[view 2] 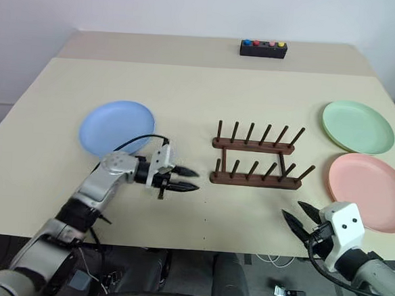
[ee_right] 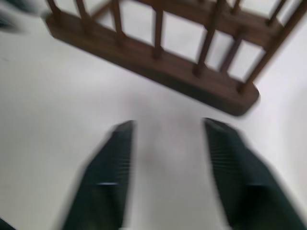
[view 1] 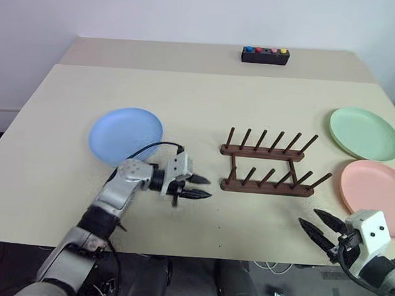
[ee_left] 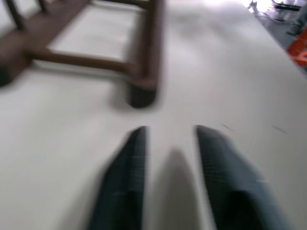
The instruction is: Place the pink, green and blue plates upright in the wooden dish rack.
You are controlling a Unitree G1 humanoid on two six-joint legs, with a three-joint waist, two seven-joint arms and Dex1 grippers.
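Right gripper (view 1: 322,228): nearest the front table (view 1: 58,199) edge, fingers parted, empty, just beside the pink plate (view 1: 377,196) and aimed toward the dish rack (view 1: 269,168); likely staged for that rack.
Left gripper (view 1: 198,187): fingers parted with a gap, grasping nothing, low over the table between the blue plate (view 1: 125,135) and the rack's near end.
Dish rack: mid-table, pegs upright, every slot vacant.
Blue plate: flat, well left of the rack.
Green plate (view 1: 365,133): flat, right of the rack, behind the pink one.
Button box (view 1: 265,54): far edge, apart.
No plate racked yet.
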